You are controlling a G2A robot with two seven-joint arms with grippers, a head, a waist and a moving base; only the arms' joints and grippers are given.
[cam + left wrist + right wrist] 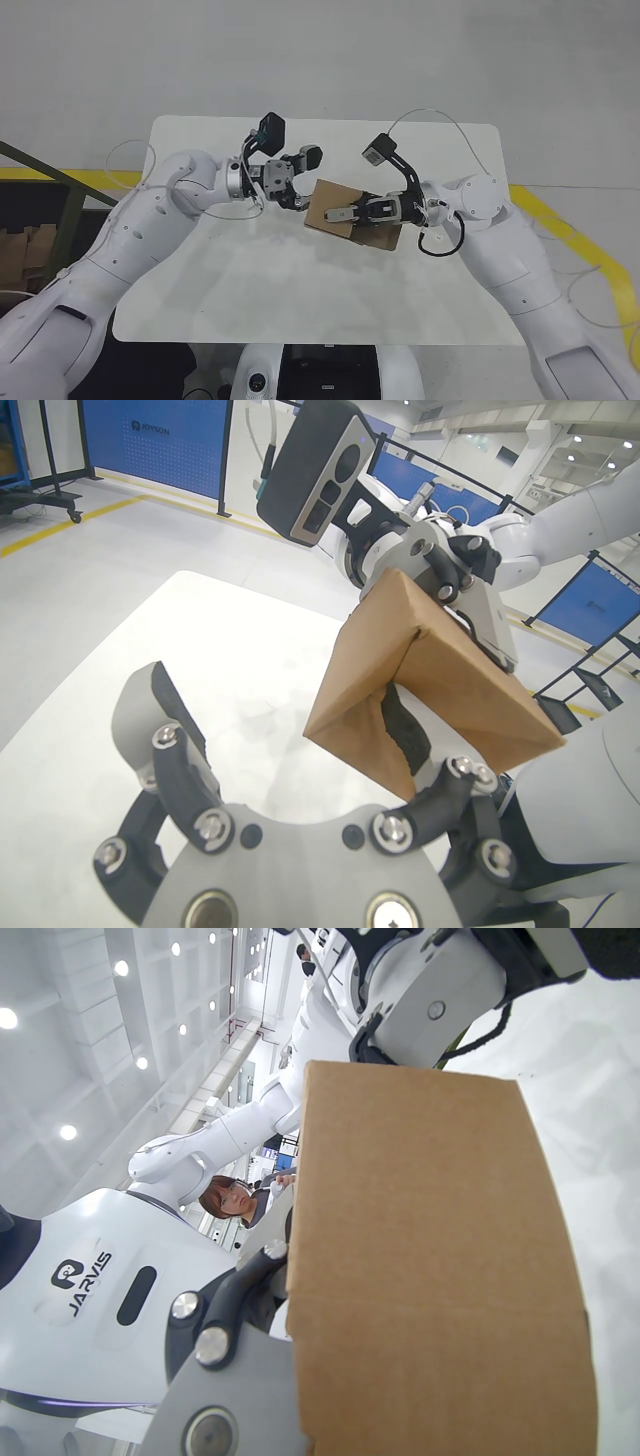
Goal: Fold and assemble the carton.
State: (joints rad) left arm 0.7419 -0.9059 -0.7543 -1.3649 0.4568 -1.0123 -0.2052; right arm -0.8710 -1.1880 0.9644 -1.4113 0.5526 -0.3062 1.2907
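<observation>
Closest in, the left end effector (272, 687) stood spread wide, its two fingers well apart. One dark pad (406, 734) lay in the gap at the left end of the brown carton (450, 695), touching a bent flap (362, 722). The other finger (167, 700) hung free over the white surface (210, 635) and touched nothing.

From the right, the right end effector (340, 213) pinched the carton. One pale finger lay flat along the upper panel, pointing left; its mate was hidden behind the cardboard. From that arm's wrist, a broad plain panel of the carton stood close up, with a crease line running across it.

In the top view the carton sat between the two arms, tilted, over the middle of the surface and a little toward the right. The left end effector was just beside its left end, and the right arm's wrist covered its right end. The carton's lower edge was clear of the surface. At the left end the carton gaped wide open.
</observation>
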